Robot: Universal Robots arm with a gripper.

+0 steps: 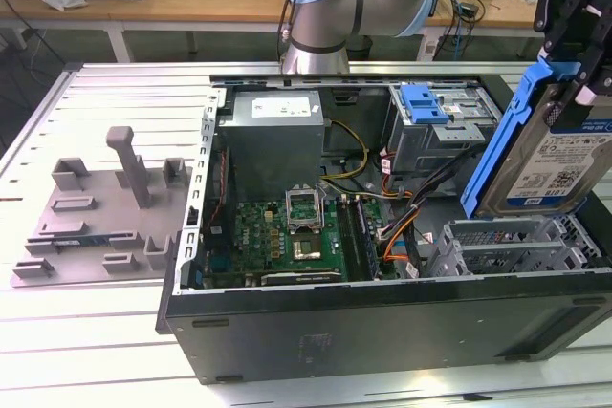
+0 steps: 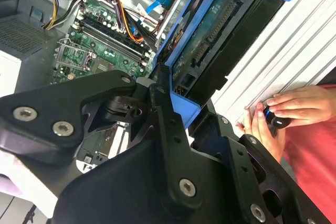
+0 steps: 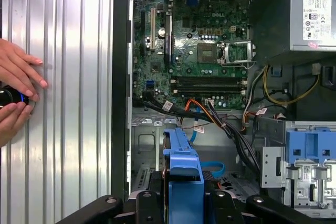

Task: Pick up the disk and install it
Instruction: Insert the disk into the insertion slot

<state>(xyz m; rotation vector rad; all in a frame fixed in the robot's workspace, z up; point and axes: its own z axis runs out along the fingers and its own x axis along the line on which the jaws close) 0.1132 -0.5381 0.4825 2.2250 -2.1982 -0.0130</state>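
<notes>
**Carrying step:** the black linkage claw (image 3: 184, 203) is gripping the disk (image 1: 555, 155), a flat silver hard drive in a blue plastic carrier frame, and holding it clear of the machine, not yet seated.

On the ribbed silver metal table (image 1: 96, 360), the open black tower computer case (image 1: 382, 327) is lying on its side. At its near corner on the exterior view's right, an empty-looking grey metal drive cage (image 1: 507, 247) is sitting just below the disk, apart from it. The disk is hanging nearly upright and tilted, with the claw closed on opposite sides of its frame. In my judgement, seating it is going to call for levelling the frame and lining it up with the cage before lowering. A person's hands (image 3: 21, 77) are resting on the table beside the case, around a small black device (image 3: 8, 96).
</notes>
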